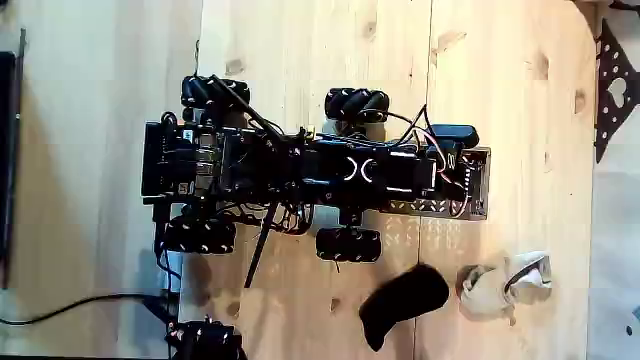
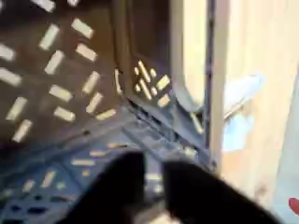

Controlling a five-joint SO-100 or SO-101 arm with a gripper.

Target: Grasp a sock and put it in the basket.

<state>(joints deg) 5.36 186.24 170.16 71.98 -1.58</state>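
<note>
Overhead, the arm reaches across the basket while the black sock lies on the floor

Seen from above in the fixed view, the black wheeled robot base [image 1: 260,170] sits on a pale wooden plank floor [image 1: 500,60], its arm stretched to the right over the small rectangular brown plastic basket with lattice-perforated walls [image 1: 476,205]. The gripper [image 1: 452,140] hangs over the basket's right end. In the wrist view, its dark fingertips [image 2: 121,187] are blurred at the lower edge, just above the basket's perforated bottom [image 2: 56,84]; a gap separates them, and nothing sits between them, so the jaws stand apart and empty. The small plain black fabric sock [image 1: 402,298] lies bent on the floor below the basket, outside it. Just to its right lies a crumpled cream-white sock with grey patches [image 1: 505,282].
</note>
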